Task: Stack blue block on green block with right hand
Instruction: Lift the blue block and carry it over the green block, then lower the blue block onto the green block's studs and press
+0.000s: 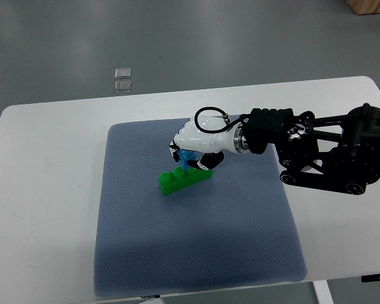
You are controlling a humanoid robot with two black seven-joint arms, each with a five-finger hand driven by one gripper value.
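Observation:
A long green block (182,180) lies on the blue-grey mat (196,247), near its middle. A small blue block (187,156) shows just above the green block's far side, mostly hidden by my right hand (191,152). That white hand reaches in from the right on a black arm (329,152), its fingers curled around the blue block. Whether the blue block touches the green one I cannot tell. The left arm does not show.
The mat lies on a white table (44,190) whose right edge runs near the arm. Two small clear squares (123,79) lie on the grey floor beyond the table's far edge. A wooden corner (370,6) shows at top right.

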